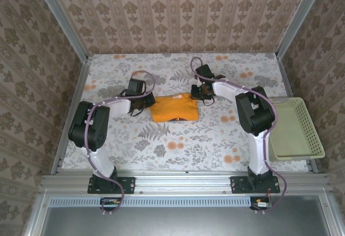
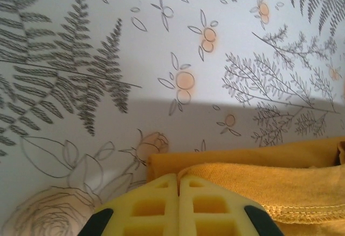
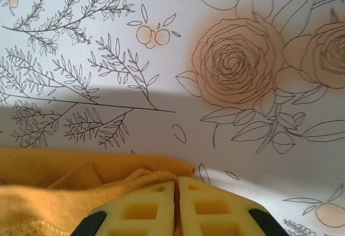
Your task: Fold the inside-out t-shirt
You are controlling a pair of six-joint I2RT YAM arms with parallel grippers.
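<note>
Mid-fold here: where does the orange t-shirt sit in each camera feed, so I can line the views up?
Top external: t-shirt lies folded flat at the centre of the table.
Left wrist: t-shirt in the bottom right corner.
Right wrist: t-shirt in the bottom left corner.
Shared landmark: the floral table cover under the shirt's edge.

The mustard-orange t-shirt (image 1: 173,108) lies folded into a compact rectangle at mid-table (image 1: 161,144).

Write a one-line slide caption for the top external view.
Left hand, shut, and right hand, slightly open, flank the folded orange t-shirt; cream basket at right.
</note>
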